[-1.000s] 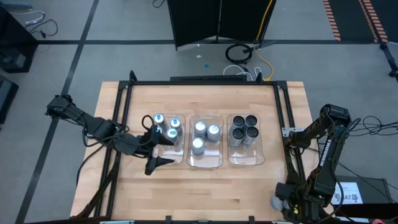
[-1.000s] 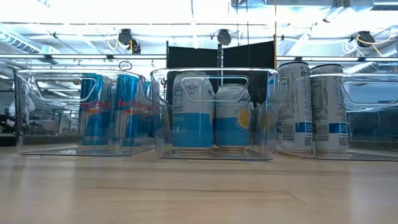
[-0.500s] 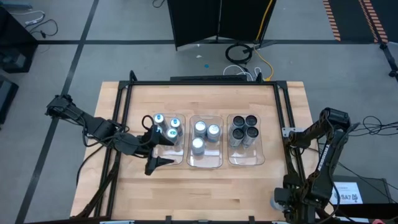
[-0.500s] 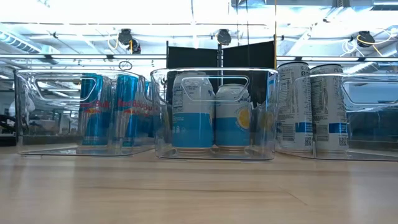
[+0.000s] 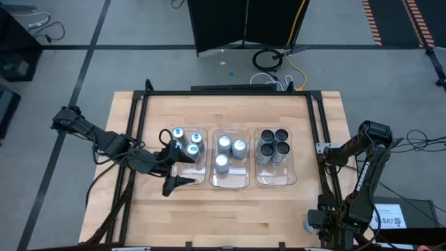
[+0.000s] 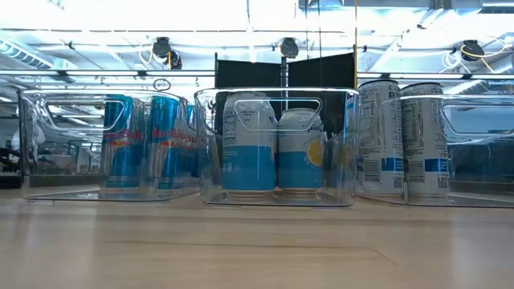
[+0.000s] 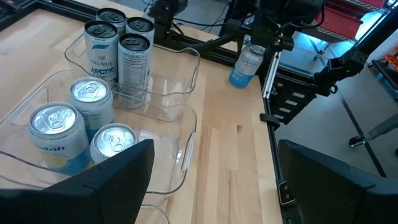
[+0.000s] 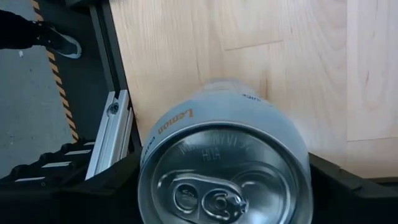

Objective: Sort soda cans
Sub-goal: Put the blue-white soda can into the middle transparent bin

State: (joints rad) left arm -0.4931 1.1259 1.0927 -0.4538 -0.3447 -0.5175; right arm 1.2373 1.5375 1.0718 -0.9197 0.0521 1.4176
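1. The left gripper hangs open at the outer side of the left clear tray; that tray's wall and its blue-topped cans are well below its fingers.
2. Toward the table's near edge from the left gripper, bare wooden tabletop lies open right across.
3. Beyond the left tray stand the middle tray with three silver-topped cans and the right tray with four dark-topped cans; only narrow gaps separate the trays.
4. The right gripper sits at the table's near right corner with a lemon can filling the space between its fingers.
5. A black frame rail lines the edge beside it.
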